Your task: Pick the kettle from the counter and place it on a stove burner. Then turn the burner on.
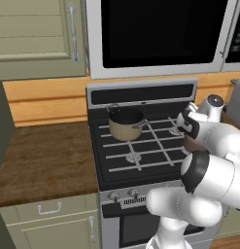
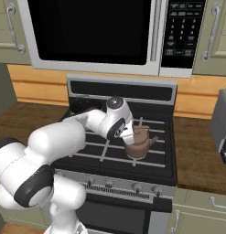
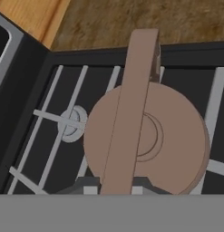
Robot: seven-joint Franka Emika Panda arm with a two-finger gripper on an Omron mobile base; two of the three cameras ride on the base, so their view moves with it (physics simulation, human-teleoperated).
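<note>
Dark brown wood-grain counter (image 1: 43,155) runs either side of a black gas cooktop (image 2: 160,164) with pale grey grate bars, a big silver-framed microwave (image 2: 91,32) hanging overhead and pale green cabinet fronts (image 1: 48,219) below. On the far-left ring sits a tan saucepan with a dark inside (image 1: 125,124). Now the white arm reaches across the stove from the base, elbow bent low, wrist pointing down over the right side. Its two-finger gripper (image 2: 132,132) is closed tight on the arched handle of the small reddish-brown copper kettle (image 2: 141,142), which sits over the grate just beside a round grey stove burner (image 3: 72,122); from the hand camera, contact with the bars is hard to judge.
</note>
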